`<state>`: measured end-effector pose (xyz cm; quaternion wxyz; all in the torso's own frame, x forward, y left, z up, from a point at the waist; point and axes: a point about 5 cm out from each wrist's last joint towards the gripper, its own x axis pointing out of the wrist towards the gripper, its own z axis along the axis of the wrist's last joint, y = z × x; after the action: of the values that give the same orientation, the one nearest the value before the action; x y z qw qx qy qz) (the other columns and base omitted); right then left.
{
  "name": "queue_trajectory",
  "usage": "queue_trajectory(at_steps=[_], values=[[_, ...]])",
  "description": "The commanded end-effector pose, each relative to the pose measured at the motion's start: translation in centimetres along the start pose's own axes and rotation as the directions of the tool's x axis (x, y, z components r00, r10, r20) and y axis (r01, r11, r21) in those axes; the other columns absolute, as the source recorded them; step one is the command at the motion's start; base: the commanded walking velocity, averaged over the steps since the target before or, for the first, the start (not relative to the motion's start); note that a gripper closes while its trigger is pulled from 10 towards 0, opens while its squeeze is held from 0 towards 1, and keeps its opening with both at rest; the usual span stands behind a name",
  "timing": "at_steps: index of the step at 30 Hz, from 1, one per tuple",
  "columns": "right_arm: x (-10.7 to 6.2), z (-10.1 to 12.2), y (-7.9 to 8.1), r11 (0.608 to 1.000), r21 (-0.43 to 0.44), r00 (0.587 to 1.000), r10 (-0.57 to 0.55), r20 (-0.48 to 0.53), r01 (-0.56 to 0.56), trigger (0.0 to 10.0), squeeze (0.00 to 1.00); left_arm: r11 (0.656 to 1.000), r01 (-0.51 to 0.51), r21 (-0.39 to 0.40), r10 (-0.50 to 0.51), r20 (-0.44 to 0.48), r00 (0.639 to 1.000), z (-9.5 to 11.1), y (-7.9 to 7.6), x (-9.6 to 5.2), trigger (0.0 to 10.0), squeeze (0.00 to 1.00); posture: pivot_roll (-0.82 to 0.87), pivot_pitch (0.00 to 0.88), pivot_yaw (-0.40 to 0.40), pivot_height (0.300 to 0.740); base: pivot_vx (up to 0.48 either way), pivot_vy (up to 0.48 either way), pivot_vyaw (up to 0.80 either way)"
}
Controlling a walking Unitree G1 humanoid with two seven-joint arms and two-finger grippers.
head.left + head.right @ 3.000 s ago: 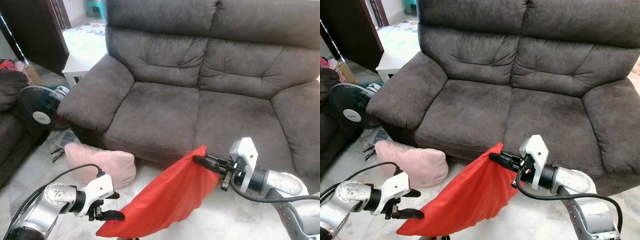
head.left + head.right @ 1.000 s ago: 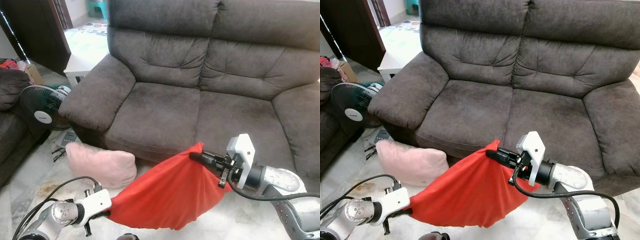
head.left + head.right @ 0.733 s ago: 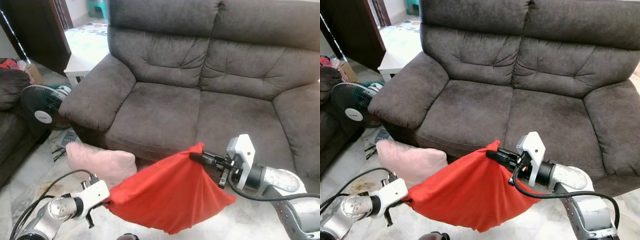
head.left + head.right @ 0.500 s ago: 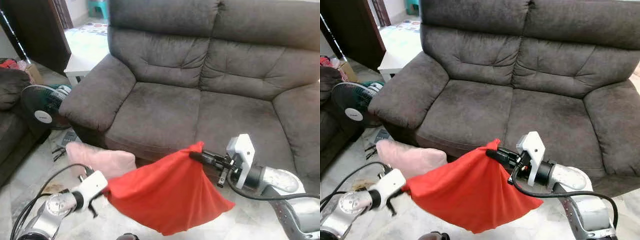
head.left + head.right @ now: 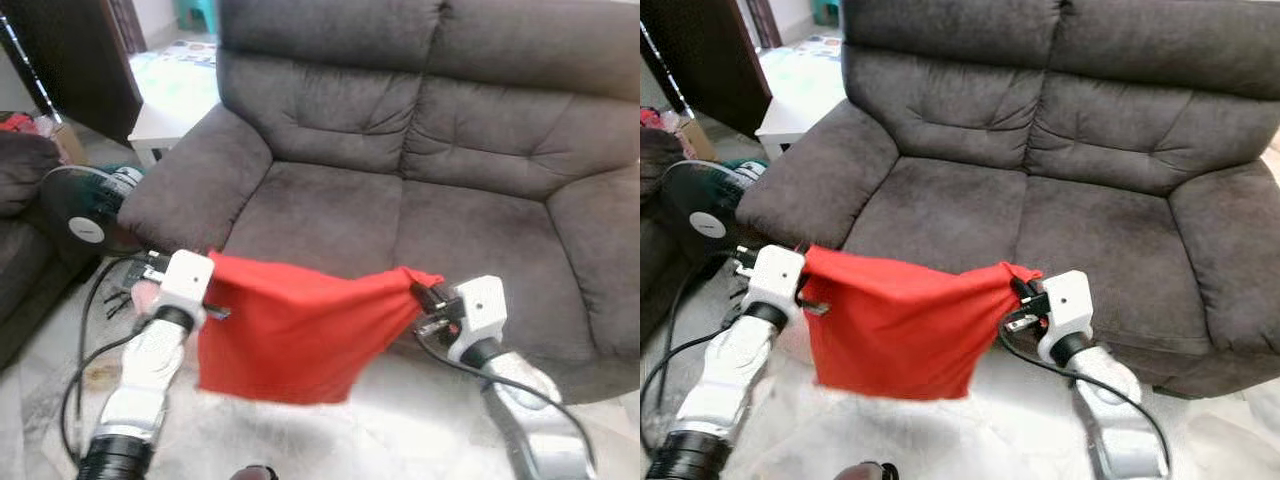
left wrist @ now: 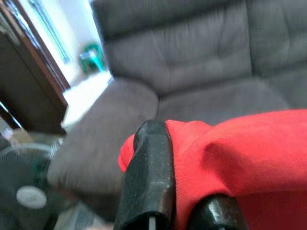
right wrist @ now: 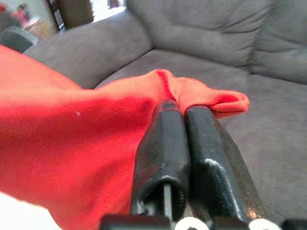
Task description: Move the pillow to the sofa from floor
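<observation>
**Desk:** Whereabouts of the red pillow [image 5: 290,330]?

**Photographer:** Off the floor [image 5: 420,430], strung like a banner between both arms. Hangs just in front of the sofa [image 5: 330,205], level with the front edge of the seat, with the lower half sagging loose below.

**Desk:** State of the left gripper [image 6: 178,167]?

**Photographer:** Clenched on one upper corner of the pillow, with red cloth bunched between the black fingers [image 6: 148,172]. Raised close to the sofa's left armrest [image 5: 185,195].

**Desk:** And the right gripper [image 7: 181,108]?

**Photographer:** Pinched tight on the opposite upper corner, fingers [image 7: 163,153] pressed side by side, with a small tuft of red fabric poking out past the tips. Held before the middle of the seat, about level with the left.

**Desk:** Anything on the cushions?

**Photographer:** Bare grey-brown upholstery, from the head views.

**Desk:** Surroundings worth a line?

**Photographer:** Off to the robot's left, a floor fan [image 5: 85,205] on the ground beside the armrest, and a low white table [image 5: 165,125] behind it. Beyond that, a dark wooden door [image 5: 70,60]. Head views slightly blurred
</observation>
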<state>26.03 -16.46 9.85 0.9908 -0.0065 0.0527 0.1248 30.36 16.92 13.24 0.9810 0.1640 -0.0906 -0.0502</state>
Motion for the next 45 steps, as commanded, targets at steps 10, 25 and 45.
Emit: queue_trajectory(at_steps=[10, 25, 45], values=[[-1.4, 3.9, 1.1, 0.996, 0.031, 0.973, -0.090, 0.211, 0.086, 10.0, 0.00, 0.993, -0.098, 0.069, 0.087, 0.148, 0.985, 4.1, -3.1, 0.7, 10.0, 0.00, 0.07, 0.046, -0.016, 0.740, 0.000, 0.000, 0.00], [-2.0, 2.8, -0.3, 0.975, 0.120, 0.956, -0.208, 0.206, 0.187, 10.0, 0.00, 0.969, -0.233, 0.077, 0.223, 0.122, 0.967, 4.4, -0.6, 0.5, 10.0, 0.00, 0.09, 0.000, 0.029, 0.740, 0.000, 0.000, 0.00], [-1.6, 3.1, -0.4, 0.974, 0.129, 0.950, -0.213, 0.230, 0.187, 10.0, 0.00, 0.977, -0.203, 0.064, 0.197, 0.090, 0.976, 4.1, -0.9, 0.2, 10.0, 0.00, 0.08, 0.000, 0.028, 0.740, 0.000, -0.093, 0.00]])
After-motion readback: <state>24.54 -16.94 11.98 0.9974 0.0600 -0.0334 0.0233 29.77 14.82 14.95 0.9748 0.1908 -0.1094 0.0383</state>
